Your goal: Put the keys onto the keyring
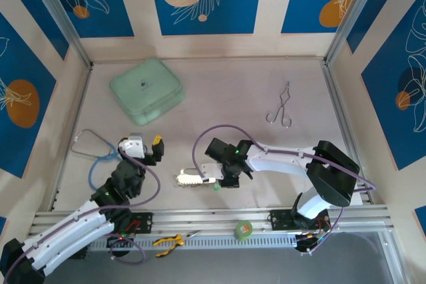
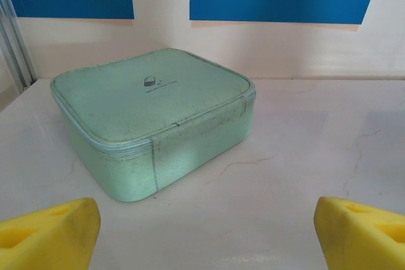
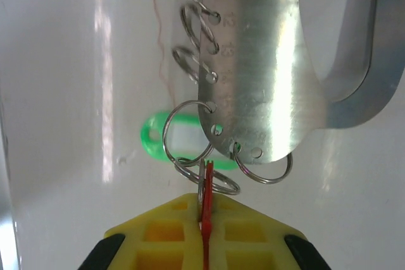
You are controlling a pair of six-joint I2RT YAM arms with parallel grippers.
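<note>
Clenched hard on the red key (image 3: 206,184), gripped edge-on between the yellow pads of the right gripper (image 3: 205,219), hard against the lower end of the keyring (image 3: 266,61). Just above the pads, crowded at the keyring's last holes: split rings (image 3: 164,138), one large, one smaller and lower, a third hanging from the end hole. Cannot tell whether the red key's own ring is already through a hole or only resting against the silvery plate.

Likely step: threading that ring into a free hole at the keyring's end. Best done with a firm pinch and no roll of the wrist, so the thin head stays edge-on. Feed in small moves along the plate's edge, aiming at one hole and staying clear of the neighbouring rings, which look ready to snag.

Lying flat just beside the keyring's end, partly under the large ring: the green key (image 3: 180,140). Probably worth lifting slightly away from it to avoid dragging it along.

Off to the keyring's left and apart from it: the left gripper (image 2: 202,232), spread wide with nothing between the fingers, facing the mint-green case (image 2: 152,118) well beyond the keyring. Would help to pin the keyring's far end with it, since nothing holds the plate against sliding.
</note>
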